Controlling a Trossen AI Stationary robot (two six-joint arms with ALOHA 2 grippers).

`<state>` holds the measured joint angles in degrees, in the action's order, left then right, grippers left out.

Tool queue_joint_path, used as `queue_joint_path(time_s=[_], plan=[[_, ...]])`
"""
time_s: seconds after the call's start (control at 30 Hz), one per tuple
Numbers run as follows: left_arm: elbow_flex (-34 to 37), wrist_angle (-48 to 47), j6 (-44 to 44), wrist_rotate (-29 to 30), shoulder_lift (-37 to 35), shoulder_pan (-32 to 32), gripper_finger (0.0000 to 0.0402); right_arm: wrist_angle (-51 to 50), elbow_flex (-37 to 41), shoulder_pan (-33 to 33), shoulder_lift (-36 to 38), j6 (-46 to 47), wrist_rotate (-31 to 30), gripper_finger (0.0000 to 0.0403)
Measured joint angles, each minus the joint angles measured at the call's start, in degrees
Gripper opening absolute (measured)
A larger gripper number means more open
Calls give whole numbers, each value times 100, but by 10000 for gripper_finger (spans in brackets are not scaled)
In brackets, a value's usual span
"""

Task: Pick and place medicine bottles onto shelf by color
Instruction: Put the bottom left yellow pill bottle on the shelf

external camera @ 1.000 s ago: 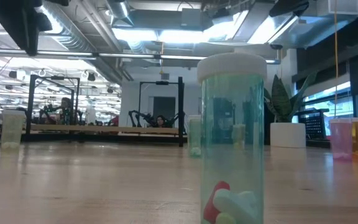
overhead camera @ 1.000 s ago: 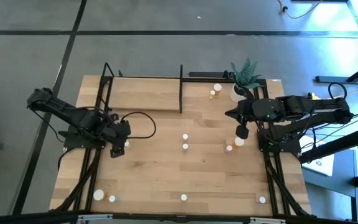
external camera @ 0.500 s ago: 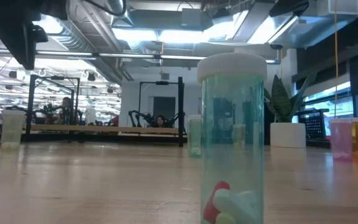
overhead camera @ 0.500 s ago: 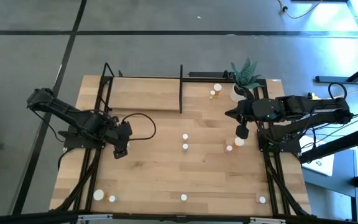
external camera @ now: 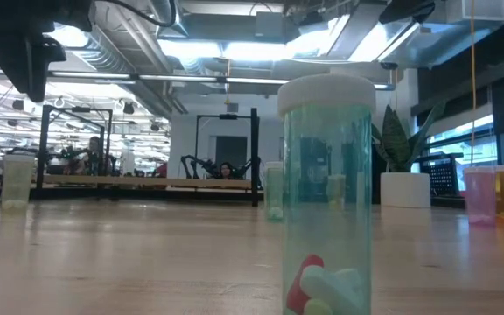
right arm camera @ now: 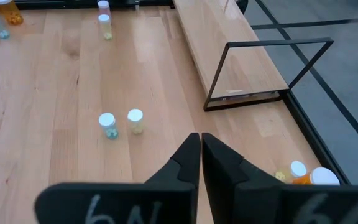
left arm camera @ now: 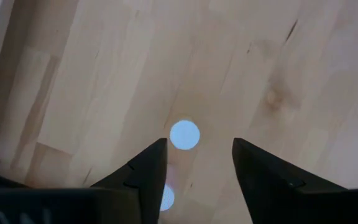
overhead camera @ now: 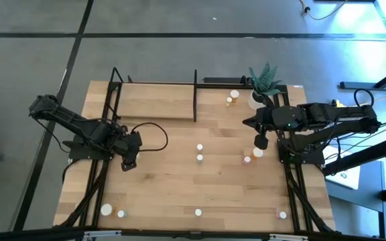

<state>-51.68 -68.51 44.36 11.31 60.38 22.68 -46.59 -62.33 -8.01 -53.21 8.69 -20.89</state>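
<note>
Wood counter (overhead camera: 179,181): bottles scattered; shelf (overhead camera: 154,102) at 12 o'clock edge.
Left claw (left arm camera: 196,163): fingers apart, directly over bottle (left arm camera: 184,135), 9 o'clock side of counter; not gripping yet.
Right claw (right arm camera: 201,155): closed, empty, 3 o'clock side, waiting.
Bottle axis: long axis vertical, white cap up toward claw.
Risk: prob. off-centre descent, so a finger clips cap and tips bottle over; it rolls.

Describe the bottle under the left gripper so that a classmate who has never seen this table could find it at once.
Start at the left arm, at the table's left edge in the high view. Its left gripper points straight down, fingers apart, over one white-capped bottle. No other bottle stands near it; the rest sit mid-table, by the plant or along the near edge.
</note>
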Motion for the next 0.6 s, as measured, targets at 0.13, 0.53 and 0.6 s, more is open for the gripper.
queue_joint_path(time_s=[0.13,0.53,0.6], plan=[[0,54,47,-4,69,0,200,0,0,0,0,1,0,19],[0,4,181,-7,1005,0,207,0,0,0,0,0,0,19],[0,2,181,-7,1108,0,207,0,0,2,2,2,0,19]])
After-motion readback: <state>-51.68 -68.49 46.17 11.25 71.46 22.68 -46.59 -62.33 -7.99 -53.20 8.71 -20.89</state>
